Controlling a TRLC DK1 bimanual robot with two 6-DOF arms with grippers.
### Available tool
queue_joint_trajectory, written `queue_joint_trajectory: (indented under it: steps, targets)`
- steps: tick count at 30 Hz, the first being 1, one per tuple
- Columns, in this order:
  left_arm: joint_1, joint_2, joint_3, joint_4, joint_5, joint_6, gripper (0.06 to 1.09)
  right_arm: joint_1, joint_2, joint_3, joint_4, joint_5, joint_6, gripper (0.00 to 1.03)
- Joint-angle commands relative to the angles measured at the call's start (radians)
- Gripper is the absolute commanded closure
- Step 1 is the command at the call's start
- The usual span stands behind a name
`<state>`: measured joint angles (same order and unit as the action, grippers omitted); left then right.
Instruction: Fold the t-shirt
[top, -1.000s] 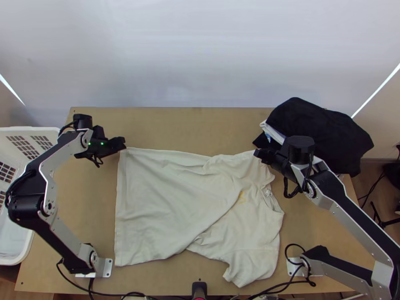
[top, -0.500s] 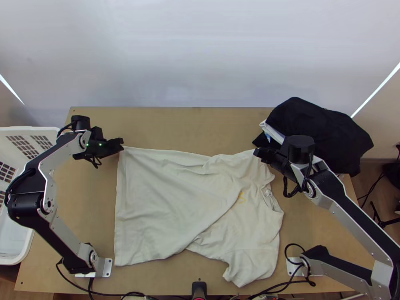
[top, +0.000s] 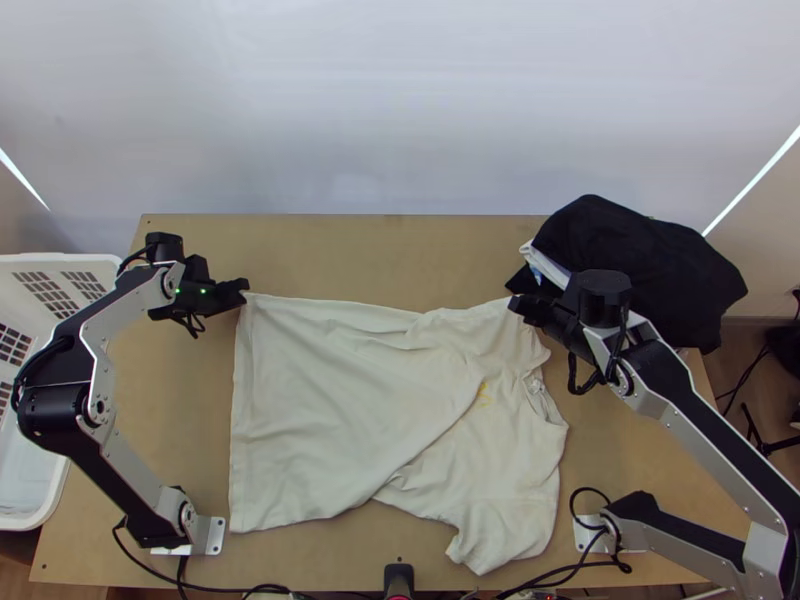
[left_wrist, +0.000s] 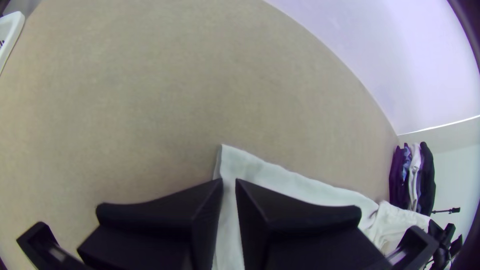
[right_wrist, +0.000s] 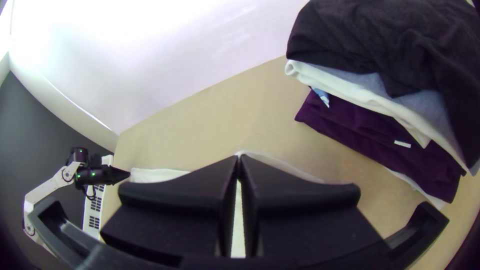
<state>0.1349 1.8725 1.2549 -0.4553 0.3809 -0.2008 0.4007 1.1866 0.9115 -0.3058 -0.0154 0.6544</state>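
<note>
Here's the t-shirt (top: 330, 410) across the tabletop (top: 380, 255), loosely overlapped on a diagonal, the neat folding seemingly all to come! The left gripper (left_wrist: 229, 181) stands narrowly parted over its hem corner (left_wrist: 232, 157); the right gripper (right_wrist: 238, 156) pinches the far edge, likely for folding.

Silver-grey links and rounded black joints are used in both the left arm (top: 101, 345) and the right arm (top: 765, 548). The left arm's wrist is marked by green lights (top: 204, 291), while black cables (top: 573, 378) are looped near both wrists.
</note>
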Motion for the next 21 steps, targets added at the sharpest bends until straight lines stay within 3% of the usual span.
queue_joint_trajectory:
  steps: [1,8,10,15,21]
  targets:
    - [-0.003,-0.004,0.000,-0.002,-0.007,0.004,0.88,-0.003,-0.002,0.003,0.000,0.003,-0.002,1.00]
    - [-0.001,-0.004,0.003,-0.014,-0.007,0.015,0.90,-0.013,-0.008,0.007,0.000,0.005,-0.007,1.00]
    - [-0.001,-0.009,-0.003,-0.011,-0.022,0.018,1.05,-0.014,-0.010,0.009,0.000,0.005,-0.007,1.00]
    - [0.003,-0.033,-0.005,-0.019,-0.020,0.038,1.05,-0.031,-0.013,0.043,0.000,0.005,-0.012,1.00]
    - [0.063,-0.088,0.192,-0.086,-0.005,-0.048,1.05,-0.069,0.004,0.133,0.002,0.008,-0.039,1.00]
